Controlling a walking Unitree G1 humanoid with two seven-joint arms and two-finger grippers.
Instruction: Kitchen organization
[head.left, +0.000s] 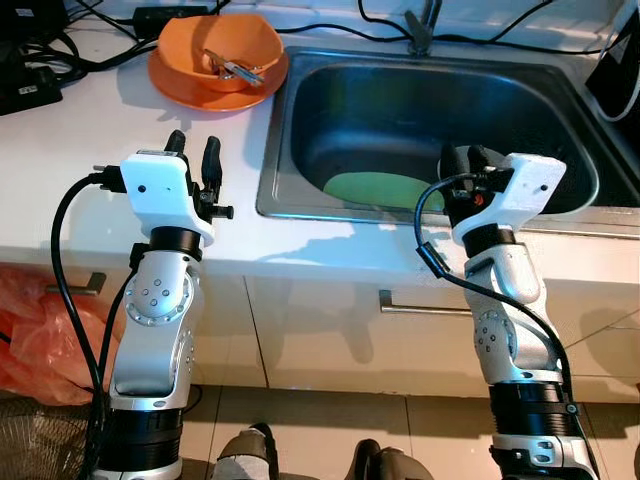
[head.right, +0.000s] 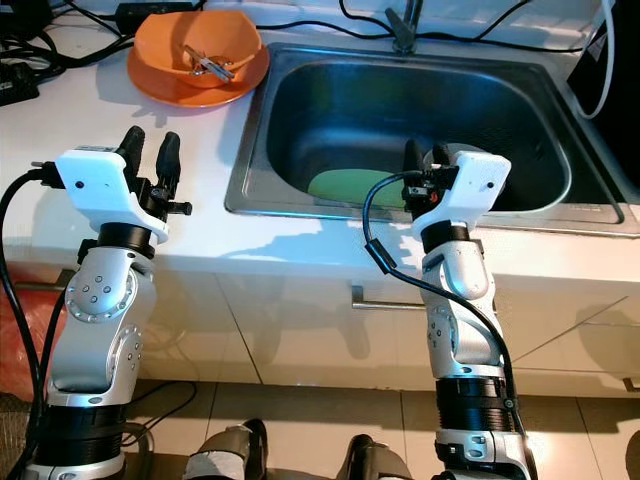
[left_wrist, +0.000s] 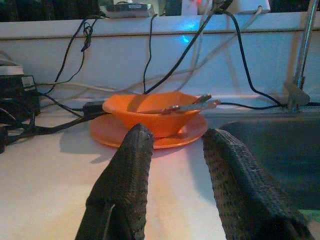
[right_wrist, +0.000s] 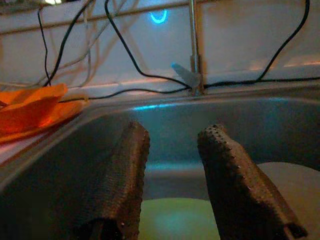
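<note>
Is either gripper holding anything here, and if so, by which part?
Nothing is held. The left gripper hovers over the counter with its jaws open and empty; the right gripper, also open and empty, sits at the sink above the green plate.

The head's stereo pair looked steeply down on worktop (head.left: 60, 170) and sink (head.left: 560, 110). Each wrist camera sat low behind its hand, facing the back wall; both caught the orange bowl (left_wrist: 150, 112).

green plate (head.left: 385, 190) partly hidden by right tool (head.left: 468, 160)
</note>
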